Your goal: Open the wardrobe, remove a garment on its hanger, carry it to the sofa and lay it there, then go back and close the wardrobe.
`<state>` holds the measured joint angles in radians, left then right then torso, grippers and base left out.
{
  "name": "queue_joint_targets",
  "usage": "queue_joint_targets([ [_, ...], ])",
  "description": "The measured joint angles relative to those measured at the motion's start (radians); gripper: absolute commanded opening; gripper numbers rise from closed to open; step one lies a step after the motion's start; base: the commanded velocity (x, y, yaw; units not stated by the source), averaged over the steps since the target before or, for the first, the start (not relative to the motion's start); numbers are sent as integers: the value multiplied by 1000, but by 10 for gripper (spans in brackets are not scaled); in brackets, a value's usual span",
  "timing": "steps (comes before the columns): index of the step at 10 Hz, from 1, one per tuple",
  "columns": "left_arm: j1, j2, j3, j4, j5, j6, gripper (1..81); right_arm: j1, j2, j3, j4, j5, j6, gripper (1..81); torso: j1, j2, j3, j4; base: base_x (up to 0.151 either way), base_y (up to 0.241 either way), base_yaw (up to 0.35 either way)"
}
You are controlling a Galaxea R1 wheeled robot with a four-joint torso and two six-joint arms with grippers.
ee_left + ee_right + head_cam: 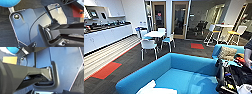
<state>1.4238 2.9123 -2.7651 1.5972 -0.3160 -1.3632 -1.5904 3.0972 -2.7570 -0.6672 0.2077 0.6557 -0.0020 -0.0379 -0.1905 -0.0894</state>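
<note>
White garment (155,88) lies on the bright blue sofa (184,67) seat.

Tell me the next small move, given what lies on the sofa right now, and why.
Probably turn the base away from the sofa and head back toward the wardrobe. A white garment already lies on the near end of the blue seat, so the laying-down step looks done. I cannot see a hanger with it, nor the jaws, so confirm the release first.

I'm facing the sofa (184,75), garment (156,89) lying on its near seat edge. Table (155,34) with chairs (148,46) standing beyond; counter (106,35) running along left; smaller seat (224,50) at right.
</note>
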Motion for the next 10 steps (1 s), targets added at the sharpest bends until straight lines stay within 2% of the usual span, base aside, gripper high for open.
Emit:
queue_joint_targets([
  [4,-13,14,-6,0,1,0,811,-3,0,0,0,-2,0,811,1,0,2,0,0,0,0],
  [10,1,16,-6,0,1,0,811,-11,0,-5,0,-5,0,811,1,-1,2,0,-97,0,0],
])
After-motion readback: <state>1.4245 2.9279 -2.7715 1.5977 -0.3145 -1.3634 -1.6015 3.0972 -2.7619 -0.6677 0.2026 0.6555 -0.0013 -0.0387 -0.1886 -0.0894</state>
